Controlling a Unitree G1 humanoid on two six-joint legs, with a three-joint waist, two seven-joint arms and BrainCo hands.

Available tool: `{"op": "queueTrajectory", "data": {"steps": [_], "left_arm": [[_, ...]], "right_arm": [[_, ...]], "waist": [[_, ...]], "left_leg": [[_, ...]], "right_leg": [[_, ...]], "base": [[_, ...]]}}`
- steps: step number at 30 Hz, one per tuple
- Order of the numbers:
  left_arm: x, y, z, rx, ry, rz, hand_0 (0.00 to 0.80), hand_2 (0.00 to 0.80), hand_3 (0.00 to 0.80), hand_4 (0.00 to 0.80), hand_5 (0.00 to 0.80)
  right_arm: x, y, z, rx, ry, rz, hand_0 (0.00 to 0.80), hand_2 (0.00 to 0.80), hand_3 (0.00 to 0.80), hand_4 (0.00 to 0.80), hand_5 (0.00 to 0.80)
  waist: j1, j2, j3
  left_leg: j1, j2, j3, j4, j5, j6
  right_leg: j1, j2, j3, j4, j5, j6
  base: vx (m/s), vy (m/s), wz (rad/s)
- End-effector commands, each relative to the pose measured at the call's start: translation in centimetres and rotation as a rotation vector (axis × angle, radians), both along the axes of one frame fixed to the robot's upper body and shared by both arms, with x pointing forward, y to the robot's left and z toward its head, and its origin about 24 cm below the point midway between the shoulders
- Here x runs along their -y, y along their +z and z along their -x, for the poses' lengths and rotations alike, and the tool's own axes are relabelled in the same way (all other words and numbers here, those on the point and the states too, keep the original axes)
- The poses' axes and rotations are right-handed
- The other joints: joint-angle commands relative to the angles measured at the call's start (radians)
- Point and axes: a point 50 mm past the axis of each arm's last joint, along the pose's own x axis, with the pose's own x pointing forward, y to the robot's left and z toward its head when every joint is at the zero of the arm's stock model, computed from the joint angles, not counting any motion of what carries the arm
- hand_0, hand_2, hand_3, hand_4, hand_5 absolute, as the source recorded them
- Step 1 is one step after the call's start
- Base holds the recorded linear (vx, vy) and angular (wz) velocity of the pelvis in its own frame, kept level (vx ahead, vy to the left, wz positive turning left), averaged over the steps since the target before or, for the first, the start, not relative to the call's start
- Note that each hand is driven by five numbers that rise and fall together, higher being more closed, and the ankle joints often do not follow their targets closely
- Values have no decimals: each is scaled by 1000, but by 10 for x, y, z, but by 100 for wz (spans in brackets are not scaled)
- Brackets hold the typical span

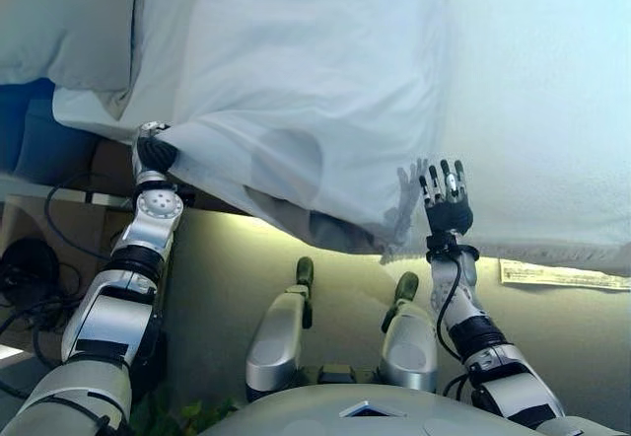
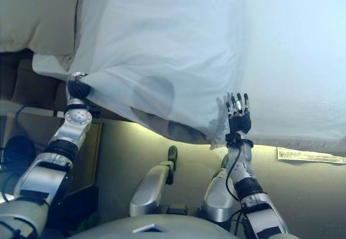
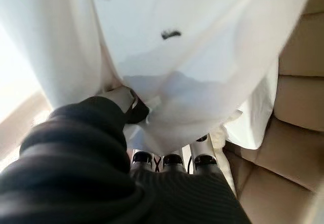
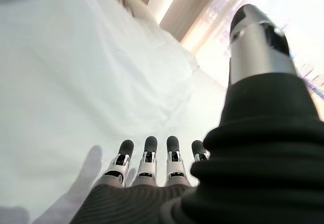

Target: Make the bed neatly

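A white duvet (image 1: 296, 91) lies mostly flat across the bed, its near edge hanging over the bed's side. My left hand (image 1: 153, 150) is at the duvet's left corner with its fingers curled on the cloth; in the left wrist view the thumb (image 3: 135, 110) and fingers pinch a fold of it. My right hand (image 1: 446, 204) is open with straight fingers at the bed's near edge, over the flat white sheet (image 1: 542, 110) to the right of the duvet; it holds nothing, as the right wrist view (image 4: 147, 168) shows.
A pillow (image 1: 59, 22) lies at the head end, far left. A tan padded headboard (image 3: 298, 97) shows behind the cloth. A white label (image 1: 562, 275) hangs on the mattress side. Furniture with dark cables (image 1: 39, 258) stands at the left by the bed.
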Motion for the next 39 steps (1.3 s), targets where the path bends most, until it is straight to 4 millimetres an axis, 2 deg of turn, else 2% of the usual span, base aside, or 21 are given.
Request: {"op": "queueTrajectory", "data": {"steps": [1,4,17,23,27,33,39], "left_arm": [[-95,-17,64,-171,351,-91,0,0,0,0,0],[-83,-38,70,-193,347,-34,0,0,0,0,0],[-28,-84,79,-172,240,239,0,0,0,0,0],[-1,-103,85,-201,164,252,0,0,0,0,0],[10,-112,91,-210,147,247,0,0,0,0,0],[17,-115,97,-212,101,171,0,0,0,0,0],[20,-90,76,-74,42,126,0,0,0,0,0]], "right_arm": [[8,-29,30,-101,-18,19,0,0,0,0,0],[10,-30,32,-116,-12,38,0,0,0,0,0],[10,-28,32,-116,-61,-1,0,0,0,0,0],[5,-19,24,-108,-72,-21,0,0,0,0,0],[0,-15,20,-93,-79,-37,0,0,0,0,0],[-3,-3,13,-69,-96,-60,0,0,0,0,0],[-5,0,7,-59,-105,-73,0,0,0,0,0]], "waist": [[72,-3,-160],[65,5,-168],[84,-17,-138],[92,-27,-117],[106,-37,-100],[118,-47,-77],[129,-45,-63]], "left_leg": [[4,-3,7,-26,26,-7],[16,-5,4,-18,17,-6],[-10,1,-16,38,-3,-10],[-45,1,-24,77,-3,-10],[-58,3,-34,95,-9,-11],[-90,5,-39,108,-2,-12],[-105,4,-41,119,-6,-14]], "right_leg": [[31,-130,43,-22,104,52],[42,-135,47,-19,94,52],[49,-137,36,-7,83,50],[28,-142,38,33,68,41],[26,-140,32,36,69,39],[5,-133,31,43,71,34],[-12,-135,38,53,72,35]], "base": [[138,96,4],[91,59,0],[5,-58,1],[-27,-51,5],[-26,-73,24],[-39,-60,13],[-16,-18,3]]}}
